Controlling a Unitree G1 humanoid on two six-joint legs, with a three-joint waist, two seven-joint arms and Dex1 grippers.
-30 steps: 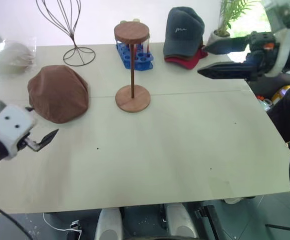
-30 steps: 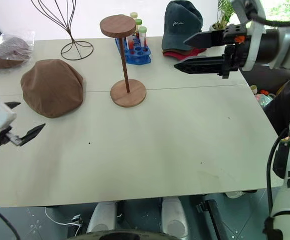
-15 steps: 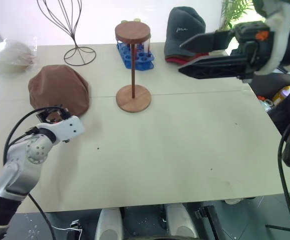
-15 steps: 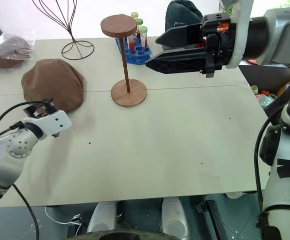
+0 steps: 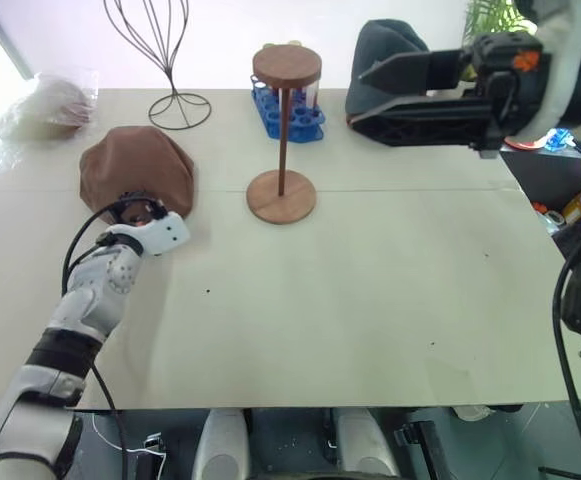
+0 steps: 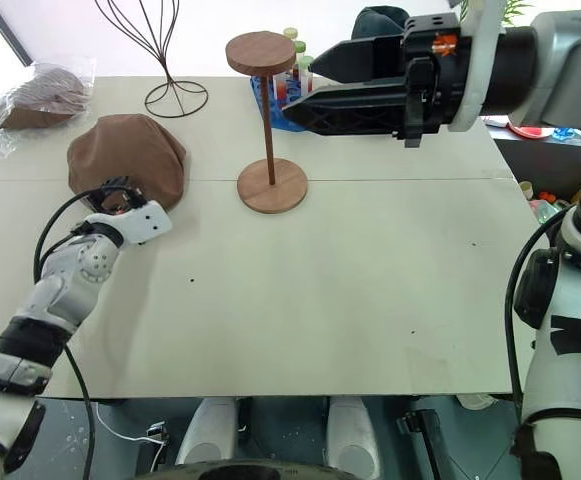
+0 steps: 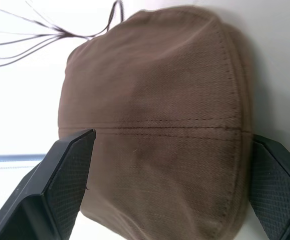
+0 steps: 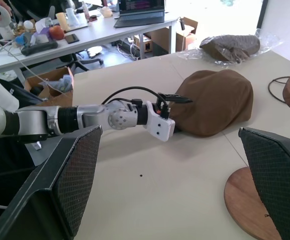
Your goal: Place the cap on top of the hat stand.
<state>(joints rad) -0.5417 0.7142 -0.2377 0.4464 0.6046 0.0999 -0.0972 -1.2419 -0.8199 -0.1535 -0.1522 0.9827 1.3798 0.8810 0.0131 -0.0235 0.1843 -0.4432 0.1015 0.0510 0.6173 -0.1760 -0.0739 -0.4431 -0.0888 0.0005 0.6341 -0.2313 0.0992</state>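
The pale rectangular tabletop carries a soft brown fabric flat cap near its left edge. The reddish-brown wooden hat stand stands upright near the far edge, disc bare. The left pincer is spread open around the cap. The right pincer hangs open to the right of the stand.

Table front & right is bare; wire stand, tube rack crowd far side behind hat stand.
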